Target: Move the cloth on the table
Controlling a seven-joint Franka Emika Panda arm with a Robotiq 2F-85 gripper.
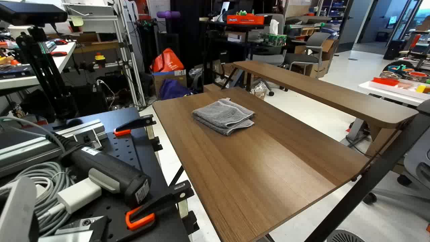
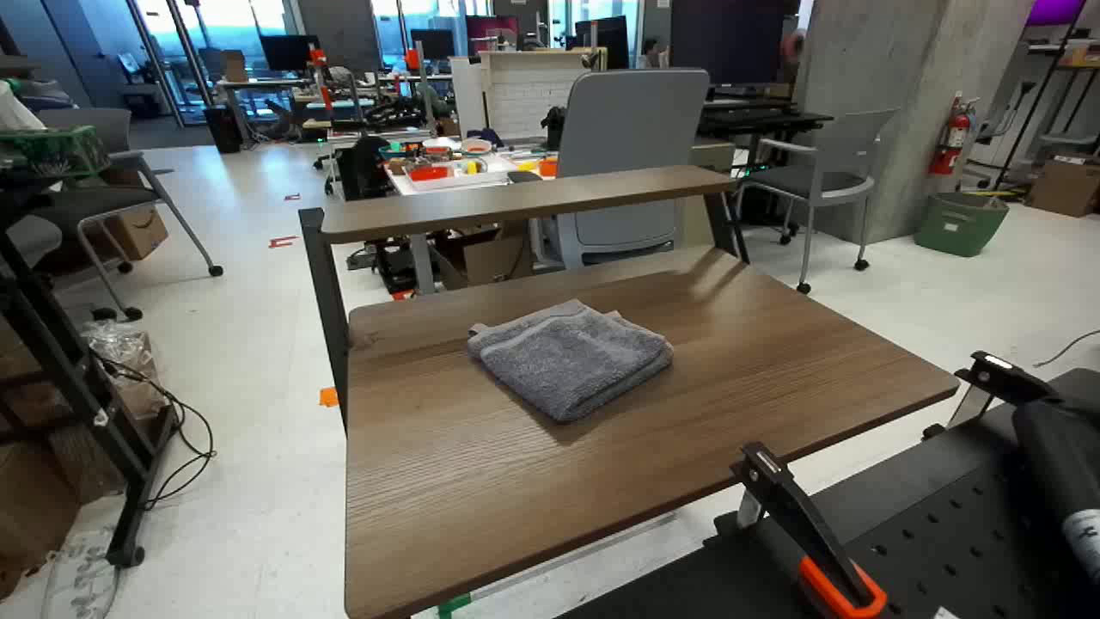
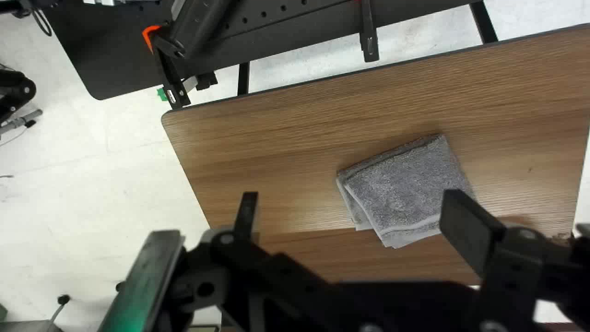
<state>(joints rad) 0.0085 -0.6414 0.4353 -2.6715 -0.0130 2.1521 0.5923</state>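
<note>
Cloth: grey, folded, lying flat on the brown counter; we find it toward three o'clock from centre in the wrist view.
Claw: spread wide, pinching nothing; one finger overlaps the cloth's four o'clock side there, so a straight drop might press that edge flat.
Folds: we judge a shallow pinch could peel up the top layer alone, unfolding the rest.
Shelf: raised at twelve o'clock from the cloth in an exterior view; a careless swing that way could knock it.
</note>
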